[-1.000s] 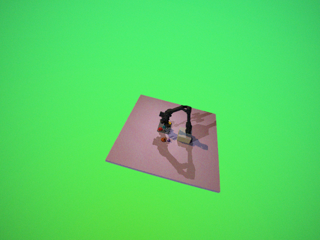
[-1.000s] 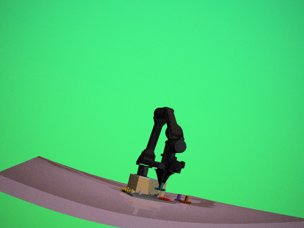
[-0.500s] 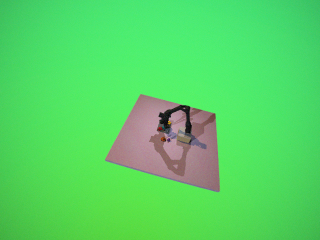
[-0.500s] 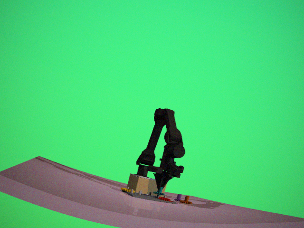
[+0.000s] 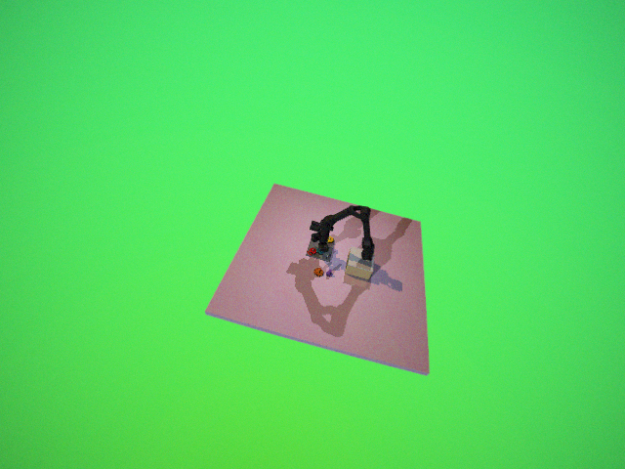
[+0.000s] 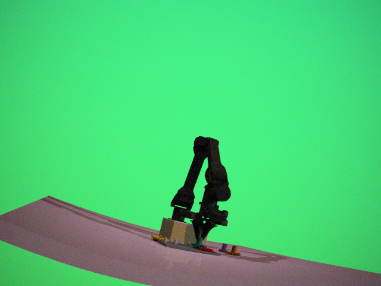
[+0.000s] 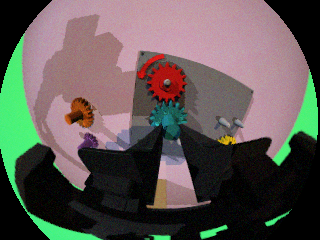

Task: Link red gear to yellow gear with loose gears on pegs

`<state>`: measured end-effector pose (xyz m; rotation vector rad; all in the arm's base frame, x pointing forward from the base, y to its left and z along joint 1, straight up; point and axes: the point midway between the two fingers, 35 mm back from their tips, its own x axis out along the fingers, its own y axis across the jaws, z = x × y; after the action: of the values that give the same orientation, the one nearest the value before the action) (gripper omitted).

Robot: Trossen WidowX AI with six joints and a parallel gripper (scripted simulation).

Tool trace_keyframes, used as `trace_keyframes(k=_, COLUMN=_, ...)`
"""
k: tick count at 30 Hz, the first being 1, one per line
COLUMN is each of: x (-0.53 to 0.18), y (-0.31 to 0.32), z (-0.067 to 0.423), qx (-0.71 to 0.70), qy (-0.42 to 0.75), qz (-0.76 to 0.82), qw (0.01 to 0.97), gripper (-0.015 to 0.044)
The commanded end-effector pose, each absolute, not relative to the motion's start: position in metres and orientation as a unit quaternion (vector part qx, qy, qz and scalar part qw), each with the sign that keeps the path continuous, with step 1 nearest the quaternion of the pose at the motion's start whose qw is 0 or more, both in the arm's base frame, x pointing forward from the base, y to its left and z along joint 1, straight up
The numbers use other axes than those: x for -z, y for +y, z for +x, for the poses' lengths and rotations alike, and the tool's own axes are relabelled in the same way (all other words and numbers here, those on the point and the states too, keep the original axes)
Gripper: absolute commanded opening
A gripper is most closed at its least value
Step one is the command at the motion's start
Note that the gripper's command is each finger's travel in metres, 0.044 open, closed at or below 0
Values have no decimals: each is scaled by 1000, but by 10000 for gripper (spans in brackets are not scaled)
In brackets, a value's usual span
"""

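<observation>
My gripper (image 6: 200, 238) (image 7: 170, 128) is shut on the upright shaft of a teal gear (image 6: 197, 245) (image 7: 161, 115). The teal gear is low over the grey board (image 6: 184, 249) (image 7: 205, 82), right beside the red gear (image 5: 312, 250) (image 6: 206, 249) (image 7: 156, 82); whether it sits flat or their teeth mesh, I cannot tell. The yellow gear (image 5: 330, 239) (image 6: 158, 238) (image 7: 227, 140) is at the board's other end, partly hidden by a finger in the wrist view. Two bare pegs, one here (image 7: 223, 122) and one here (image 7: 238, 123), stand near it. The peg under the teal gear is hidden.
An orange gear (image 5: 318, 272) (image 6: 233, 253) (image 7: 84, 113) and a smaller purple gear (image 5: 329, 273) (image 6: 223, 249) (image 7: 89, 142) stand on the pink table (image 5: 252, 292), beside the board. A beige block (image 5: 358, 271) (image 6: 178, 231) is at the arm's base. The red arrow (image 7: 150, 62) curves beside the red gear.
</observation>
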<state>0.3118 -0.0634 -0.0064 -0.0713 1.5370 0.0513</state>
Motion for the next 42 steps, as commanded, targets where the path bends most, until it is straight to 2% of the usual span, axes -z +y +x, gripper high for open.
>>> trace_keyframes(k=1, x=7, y=-63, z=312, qx=-33, qy=694, qz=-42, qw=718, gripper=0)
trace_keyframes(k=17, x=11, y=-63, z=311, qx=-142, qy=680, qz=-155, qw=702, gripper=0)
trace_keyframes(k=26, x=13, y=-63, z=313, qx=-126, qy=683, qz=-138, qw=706, gripper=0)
trace_keyframes(k=31, x=11, y=-63, z=312, qx=-109, qy=686, qz=-120, qw=709, gripper=131)
trace_keyframes(k=32, x=11, y=-63, z=312, qx=-103, qy=687, qz=-114, qw=710, gripper=140)
trace_keyframes(k=42, x=-35, y=-62, z=311, qx=-80, qy=690, qz=-91, qw=714, gripper=140)
